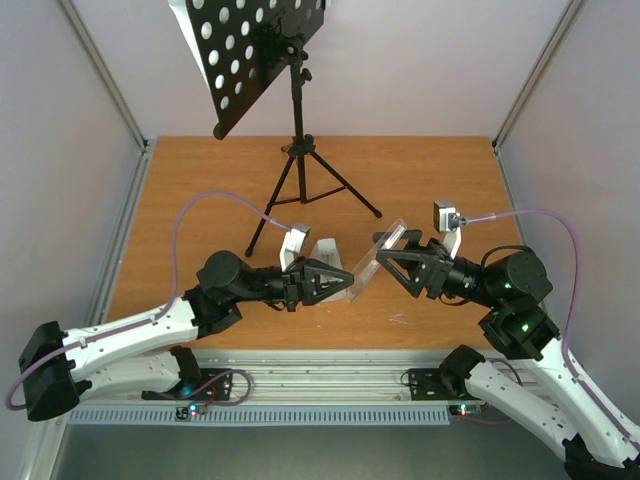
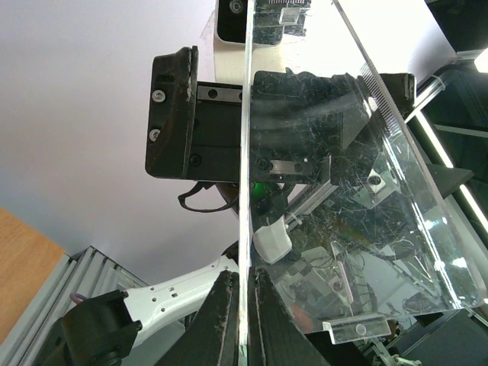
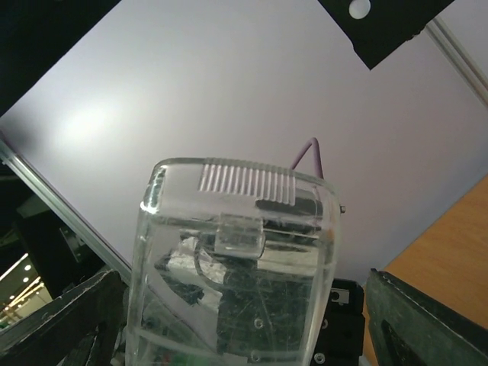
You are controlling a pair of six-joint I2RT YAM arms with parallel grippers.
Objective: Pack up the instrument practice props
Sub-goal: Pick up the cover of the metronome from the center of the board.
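While left gripper [image 1: 343, 285] clamps 7 o'clock end of clear cover [image 1: 377, 255], probably metronome's lid, cover's long axis runs 7 to 1 o'clock. Right gripper [image 1: 388, 255] faces it from 3 o'clock, jaws spread wide, gripping nothing. White metronome [image 1: 327, 250] sits on table [image 1: 430, 190] just 11 o'clock of left gripper. Music stand [image 1: 297, 150] stands well apart at 12. Left arm nearer metronome.
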